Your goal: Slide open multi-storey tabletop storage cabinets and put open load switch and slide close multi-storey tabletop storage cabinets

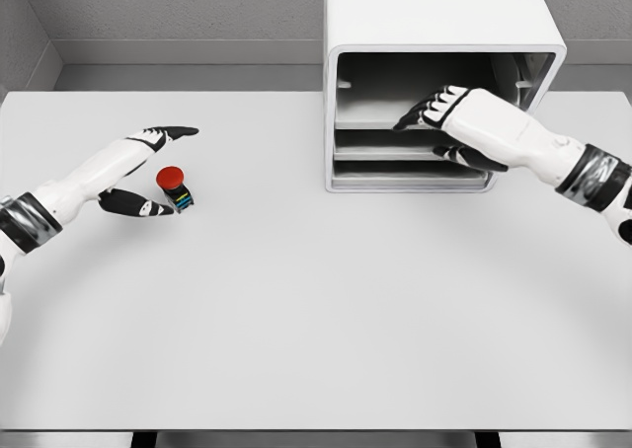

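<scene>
The red-capped switch [176,187] sits left of the table's [316,310] centre, between the spread thumb and fingers of the left hand [138,167], which holds nothing. At its three o'clock lies wide bare tabletop. Near the far edge at one o'clock stands the cabinet [434,63], where the right hand [459,122] reaches into the open front, fingers extended over a drawer edge, grasping nothing visible.
</scene>
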